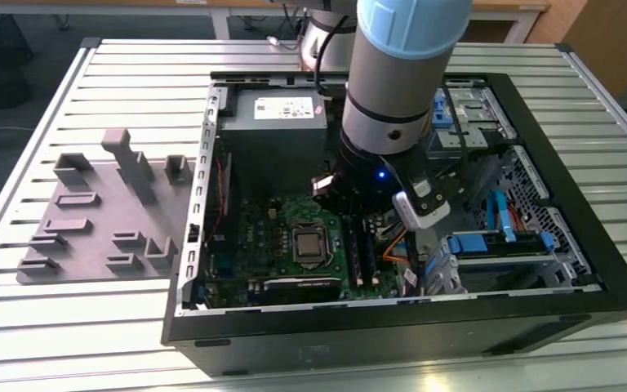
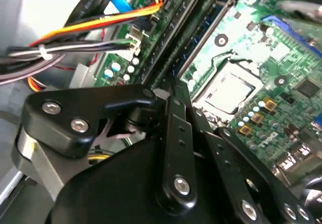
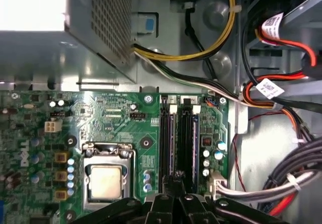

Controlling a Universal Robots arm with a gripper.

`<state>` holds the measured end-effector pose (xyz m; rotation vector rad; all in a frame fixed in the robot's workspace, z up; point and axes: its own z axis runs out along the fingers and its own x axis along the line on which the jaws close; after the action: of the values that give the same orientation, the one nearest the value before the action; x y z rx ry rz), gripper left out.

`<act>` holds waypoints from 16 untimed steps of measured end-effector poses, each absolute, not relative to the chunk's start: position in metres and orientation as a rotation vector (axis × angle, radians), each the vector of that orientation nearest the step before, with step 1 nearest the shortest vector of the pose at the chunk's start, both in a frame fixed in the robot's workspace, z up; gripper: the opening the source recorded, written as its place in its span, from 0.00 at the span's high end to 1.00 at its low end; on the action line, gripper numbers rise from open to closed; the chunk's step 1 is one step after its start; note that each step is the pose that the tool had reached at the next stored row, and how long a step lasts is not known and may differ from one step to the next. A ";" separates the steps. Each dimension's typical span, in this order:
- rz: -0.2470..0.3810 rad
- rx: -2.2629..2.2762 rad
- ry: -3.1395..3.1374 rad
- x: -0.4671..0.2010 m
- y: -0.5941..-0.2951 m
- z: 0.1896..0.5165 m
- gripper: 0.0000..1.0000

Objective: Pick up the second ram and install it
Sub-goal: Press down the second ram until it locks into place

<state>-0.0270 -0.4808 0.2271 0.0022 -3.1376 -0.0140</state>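
Observation:
My gripper (image 3: 176,179) is down inside the open computer case (image 1: 575,269), over the memory slots beside the processor socket (image 3: 105,181). Its fingers are shut, tips together right at the end of the slots. A long, narrow blue stick, the second ram (image 3: 171,138), stands on edge in a black slot and runs away from the fingertips (image 2: 173,90) across the green motherboard (image 2: 261,48). The tips sit on or just above its top edge; I cannot tell whether they touch it. In the exterior view the arm's wrist (image 1: 384,131) covers most of the gripper.
Bundles of orange, yellow, red and black cables (image 3: 282,103) run close beside the slots. The grey power supply (image 1: 281,122) sits at the far end of the case, drive cages with blue clips (image 1: 499,241) along one side. A grey parts fixture (image 1: 107,212) lies on the slatted table (image 1: 30,122).

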 end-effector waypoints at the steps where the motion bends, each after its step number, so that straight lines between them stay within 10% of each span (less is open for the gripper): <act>1: -0.013 0.002 -3.137 -0.027 -0.481 0.229 0.89; 16: -0.013 0.002 -3.137 -0.027 -0.481 0.247 0.89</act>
<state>-0.0270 -0.4809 0.2468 0.0023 -3.1374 -0.0131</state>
